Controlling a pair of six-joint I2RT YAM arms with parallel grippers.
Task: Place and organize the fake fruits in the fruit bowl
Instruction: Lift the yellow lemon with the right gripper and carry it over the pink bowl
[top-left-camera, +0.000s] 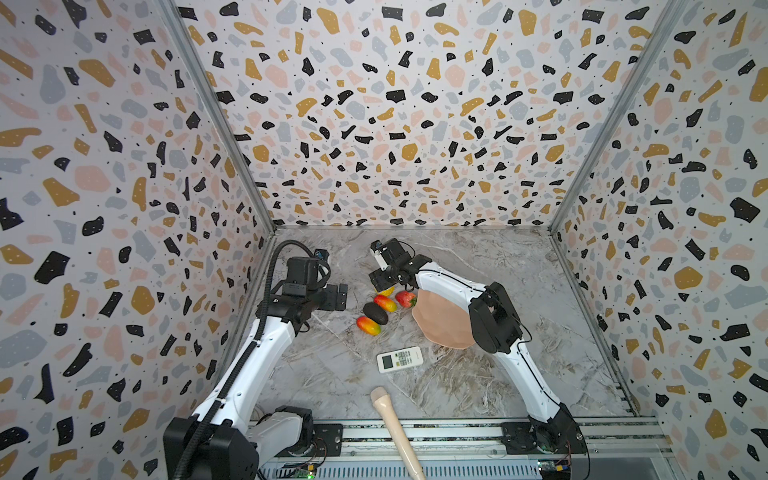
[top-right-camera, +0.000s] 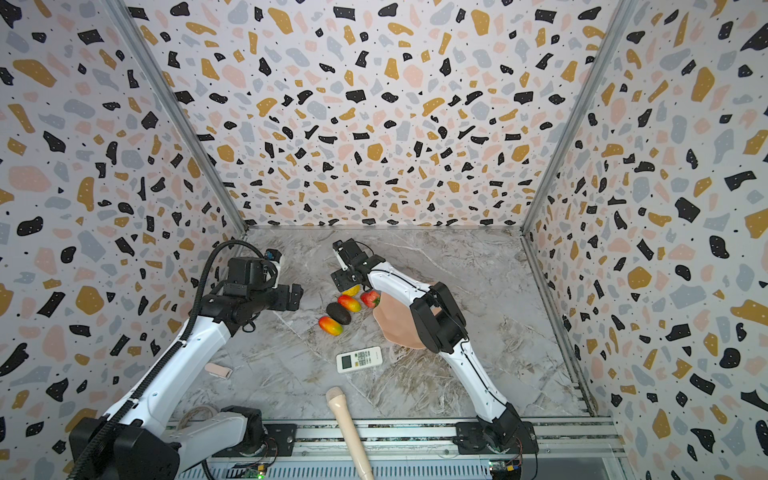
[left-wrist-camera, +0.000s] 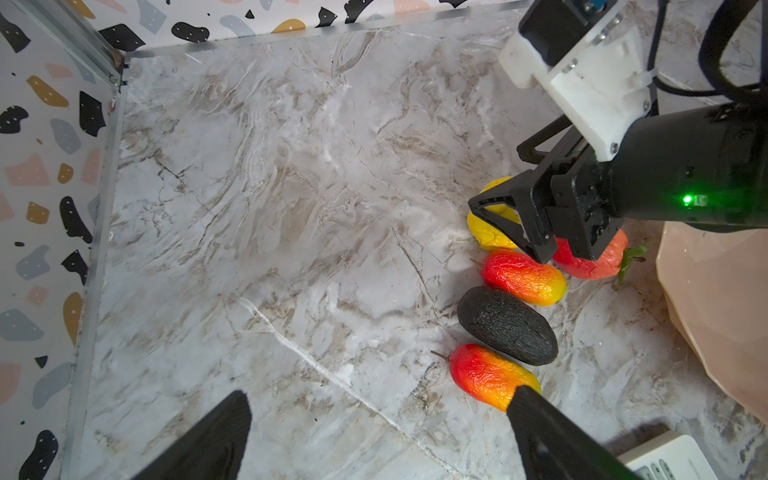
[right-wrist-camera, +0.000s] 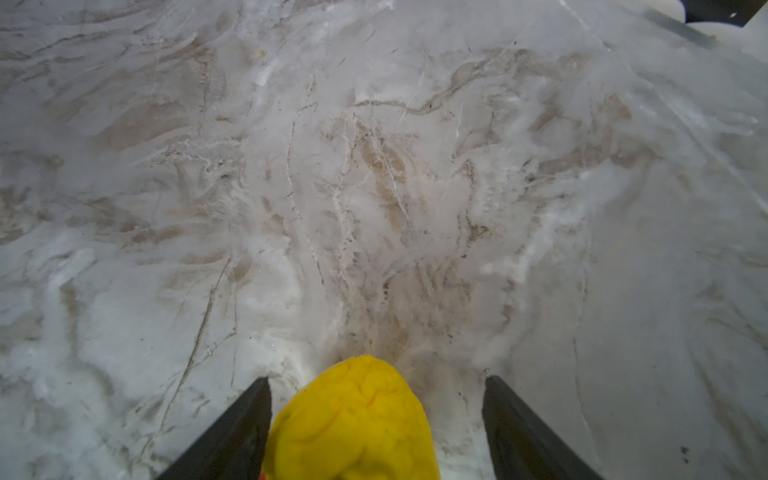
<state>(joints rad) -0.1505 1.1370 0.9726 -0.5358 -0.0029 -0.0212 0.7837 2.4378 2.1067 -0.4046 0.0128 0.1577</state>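
My right claw (right-wrist-camera: 377, 377) stands open astride the bumpy yellow citrus fruit (right-wrist-camera: 353, 419) on the grey marbled desk (right-wrist-camera: 374, 166). One jaw seems to touch its side, though blur leaves that unsure; the other stands apart. The citrus lies just beside a red-orange mango (top-left-camera: 385, 303) and the red strawberry (top-left-camera: 405, 298), near the wavy-rimmed glossy pale-pink bowl (top-left-camera: 436, 324). My left claw (left-wrist-camera: 380, 392) hangs open.
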